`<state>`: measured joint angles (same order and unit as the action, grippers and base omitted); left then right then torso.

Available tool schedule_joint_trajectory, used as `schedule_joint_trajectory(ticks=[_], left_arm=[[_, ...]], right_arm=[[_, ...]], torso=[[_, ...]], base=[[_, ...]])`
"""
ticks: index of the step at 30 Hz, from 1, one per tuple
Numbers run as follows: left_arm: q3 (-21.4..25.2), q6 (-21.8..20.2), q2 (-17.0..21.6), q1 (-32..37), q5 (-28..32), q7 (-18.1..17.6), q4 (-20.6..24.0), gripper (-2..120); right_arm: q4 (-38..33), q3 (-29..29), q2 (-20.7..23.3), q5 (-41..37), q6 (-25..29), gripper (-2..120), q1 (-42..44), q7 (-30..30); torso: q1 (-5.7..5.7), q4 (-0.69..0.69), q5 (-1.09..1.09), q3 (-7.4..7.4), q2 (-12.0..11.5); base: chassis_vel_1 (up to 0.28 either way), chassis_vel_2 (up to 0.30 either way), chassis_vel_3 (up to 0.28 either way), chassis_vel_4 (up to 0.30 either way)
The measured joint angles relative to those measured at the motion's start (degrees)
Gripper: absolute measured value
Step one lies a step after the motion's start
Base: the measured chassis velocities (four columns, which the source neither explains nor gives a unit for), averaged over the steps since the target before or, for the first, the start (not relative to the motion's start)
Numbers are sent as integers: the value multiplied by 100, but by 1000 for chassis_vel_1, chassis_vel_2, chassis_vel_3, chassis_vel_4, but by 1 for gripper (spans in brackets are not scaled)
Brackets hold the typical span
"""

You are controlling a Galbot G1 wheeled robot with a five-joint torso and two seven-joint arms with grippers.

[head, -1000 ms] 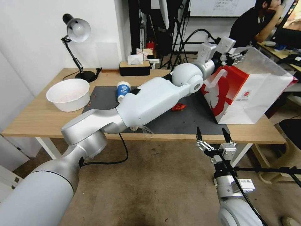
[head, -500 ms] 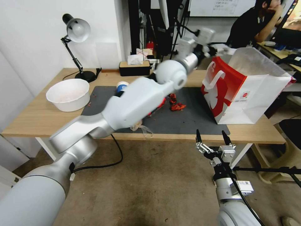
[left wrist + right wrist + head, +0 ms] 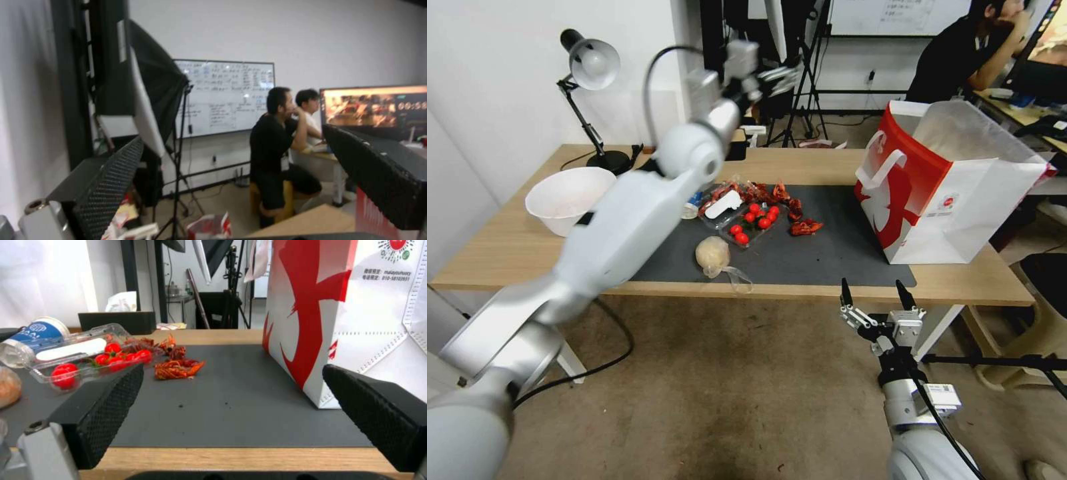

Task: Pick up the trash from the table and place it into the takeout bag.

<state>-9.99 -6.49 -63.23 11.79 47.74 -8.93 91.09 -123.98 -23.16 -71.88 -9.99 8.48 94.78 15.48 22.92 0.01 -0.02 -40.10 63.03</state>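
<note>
The red and white takeout bag (image 3: 954, 193) (image 3: 356, 323) stands open on the right of the table (image 3: 507, 253). On the dark mat (image 3: 827, 257) lie a clear-wrapped beige ball (image 3: 712, 255) (image 3: 6, 386), shiny red scraps (image 3: 806, 228) (image 3: 178, 368) and a clear tray of red tomatoes (image 3: 748, 220) (image 3: 84, 356). A blue-and-white paper cup (image 3: 692, 203) (image 3: 38, 331) peeks from behind my left arm. My left gripper (image 3: 779, 72) (image 3: 233, 133) is raised high over the table's back edge, open and empty. My right gripper (image 3: 875, 293) (image 3: 232, 370) hangs open just off the front edge, facing the mat.
A white bowl (image 3: 570, 200) sits at the table's left, a black desk lamp (image 3: 590, 63) behind it. A black tissue box (image 3: 118, 321) stands at the back edge. Tripods and stands (image 3: 800, 80) crowd the floor behind. Bare mat lies between the scraps and the bag.
My left arm has swung from the bag's mouth leftward and up over the table's back, uncovering the tomato tray and the beige ball. The right gripper has barely moved.
</note>
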Motion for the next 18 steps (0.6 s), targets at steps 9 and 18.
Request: schedule_joint_trajectory(ticks=[9,18], left_arm=[[635,-2,507,1098,-446,3,765,100],[1656,139,1057,2687,-796,17,1519,100]], right_arm=[[11,56,-6,51,-19,100,1,19],[3,112,-36,135,-18,100,26,34]], torso=[[0,-3,1,0,0],[-1,2,0,0,-1]], base=[[0,0,0,0],[0,0,0,0]])
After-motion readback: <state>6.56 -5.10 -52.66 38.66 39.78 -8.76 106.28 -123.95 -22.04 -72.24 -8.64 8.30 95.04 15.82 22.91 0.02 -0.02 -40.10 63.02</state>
